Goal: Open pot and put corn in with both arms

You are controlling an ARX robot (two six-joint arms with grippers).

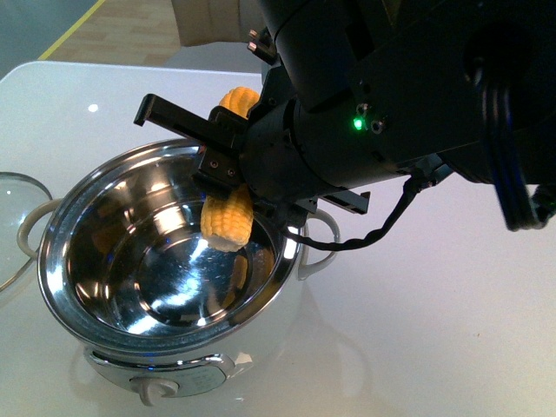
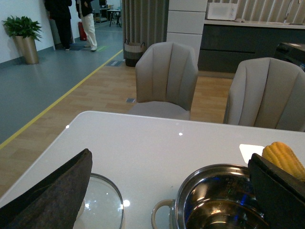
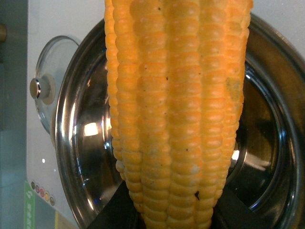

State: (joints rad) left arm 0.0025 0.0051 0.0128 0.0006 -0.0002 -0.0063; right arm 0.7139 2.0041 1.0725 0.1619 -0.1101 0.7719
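One cob gripped, lid already off.
The right end effector (image 1: 228,178) clamps the corn (image 1: 228,221), hanging it over the far side of the open pot (image 1: 113,252); the glass lid (image 1: 12,228) lies beside it on the worktop (image 1: 434,330). Only lowering and release remain, I judge.

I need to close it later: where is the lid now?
In the front view the glass lid lies flat on the white table at the far left, beside a handle of the open pot.
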